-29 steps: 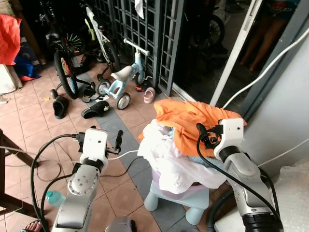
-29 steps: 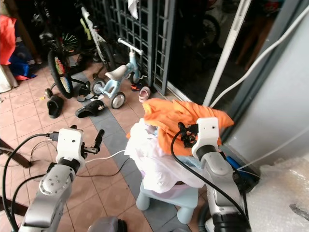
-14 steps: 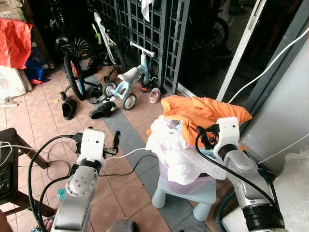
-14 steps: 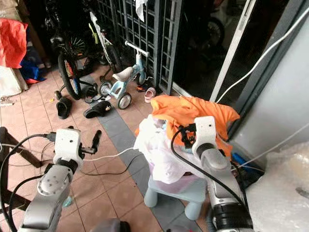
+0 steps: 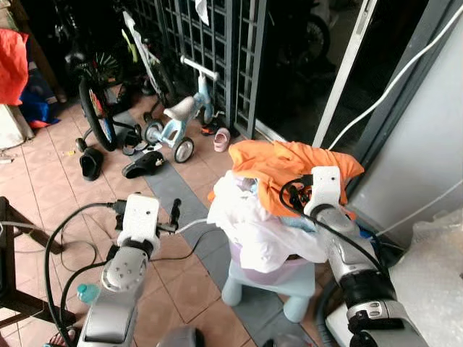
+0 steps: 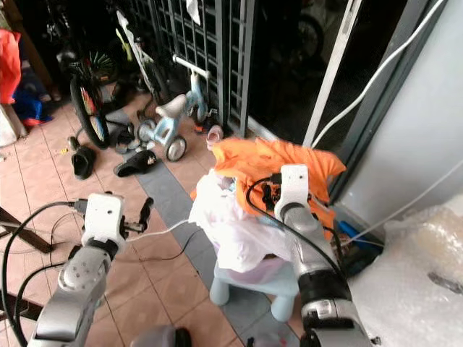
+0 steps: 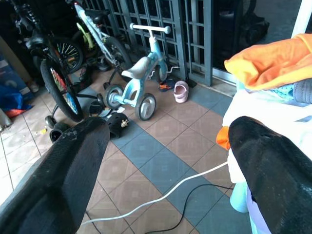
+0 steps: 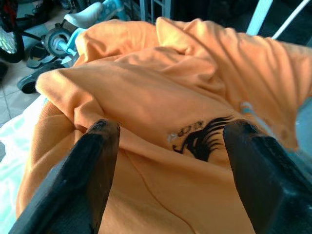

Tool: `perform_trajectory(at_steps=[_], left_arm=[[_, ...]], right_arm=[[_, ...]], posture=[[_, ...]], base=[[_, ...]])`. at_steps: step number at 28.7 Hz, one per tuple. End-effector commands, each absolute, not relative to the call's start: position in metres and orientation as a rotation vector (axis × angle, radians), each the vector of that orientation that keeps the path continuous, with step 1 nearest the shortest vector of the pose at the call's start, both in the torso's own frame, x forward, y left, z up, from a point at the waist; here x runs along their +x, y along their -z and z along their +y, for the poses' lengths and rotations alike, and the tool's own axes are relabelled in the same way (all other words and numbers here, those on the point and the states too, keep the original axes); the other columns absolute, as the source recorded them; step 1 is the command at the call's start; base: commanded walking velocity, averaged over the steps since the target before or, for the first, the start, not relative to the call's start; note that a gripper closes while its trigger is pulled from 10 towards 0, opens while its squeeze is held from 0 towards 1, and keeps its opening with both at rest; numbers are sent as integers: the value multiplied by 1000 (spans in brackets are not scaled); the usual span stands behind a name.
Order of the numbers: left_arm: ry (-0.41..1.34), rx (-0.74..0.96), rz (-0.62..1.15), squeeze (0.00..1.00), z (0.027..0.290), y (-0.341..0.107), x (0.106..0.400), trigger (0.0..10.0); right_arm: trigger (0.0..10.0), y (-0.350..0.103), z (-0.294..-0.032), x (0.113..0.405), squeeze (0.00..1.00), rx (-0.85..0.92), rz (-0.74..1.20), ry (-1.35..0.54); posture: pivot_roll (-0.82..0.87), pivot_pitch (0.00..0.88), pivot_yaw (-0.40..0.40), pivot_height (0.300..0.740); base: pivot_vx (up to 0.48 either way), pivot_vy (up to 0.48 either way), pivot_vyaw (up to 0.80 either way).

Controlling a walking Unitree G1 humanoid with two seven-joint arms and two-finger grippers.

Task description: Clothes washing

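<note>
The laundry pile (image 5: pixel 271 210), white clothes under an orange shirt (image 8: pixel 185 122), sits at frame centre on a small stool (image 5: pixel 271 285). The right gripper (image 8: pixel 170 165) has moved closer onto the shirt, jaws released, so a grasp seems next. The left gripper (image 7: pixel 165 161), lower left, is also released.

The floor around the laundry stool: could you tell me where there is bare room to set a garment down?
Bare tiles lie between the left gripper and the stool, crossed only by a white and a black cable, and between the stool and the tricycle. It is crowded by the sandals and bicycle, and the stool itself is heaped with the orange shirt and white clothes.
</note>
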State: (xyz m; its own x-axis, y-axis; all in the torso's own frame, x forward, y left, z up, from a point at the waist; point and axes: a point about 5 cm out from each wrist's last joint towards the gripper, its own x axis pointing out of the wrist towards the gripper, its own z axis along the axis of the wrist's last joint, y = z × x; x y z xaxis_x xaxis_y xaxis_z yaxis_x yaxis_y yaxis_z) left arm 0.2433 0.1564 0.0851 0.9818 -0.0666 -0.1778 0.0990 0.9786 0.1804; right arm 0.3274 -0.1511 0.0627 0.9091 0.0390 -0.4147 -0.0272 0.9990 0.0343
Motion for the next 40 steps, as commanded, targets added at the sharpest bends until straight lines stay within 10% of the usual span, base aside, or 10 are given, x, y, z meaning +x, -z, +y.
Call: perform_trajectory(at_steps=[1, 6, 40], left_arm=[[63, 188, 164, 0, 157, -89, 242, 10000], [55, 186, 161, 0, 157, -90, 243, 10000], [52, 187, 163, 0, 154, -89, 251, 10000]], right_arm=[[4078, -47, -138, 325, 0, 101, 520, -44], [0, -43, -132, 326, 0, 100, 540, -54], [0, -65, -143, 337, 0, 228, 366, -92]], posture=[[49, 29, -1, 740], [52, 25, -7, 740], [27, 4, -4, 740]], base=[[0, 0, 0], [0, 0, 0], [0, 0, 0]])
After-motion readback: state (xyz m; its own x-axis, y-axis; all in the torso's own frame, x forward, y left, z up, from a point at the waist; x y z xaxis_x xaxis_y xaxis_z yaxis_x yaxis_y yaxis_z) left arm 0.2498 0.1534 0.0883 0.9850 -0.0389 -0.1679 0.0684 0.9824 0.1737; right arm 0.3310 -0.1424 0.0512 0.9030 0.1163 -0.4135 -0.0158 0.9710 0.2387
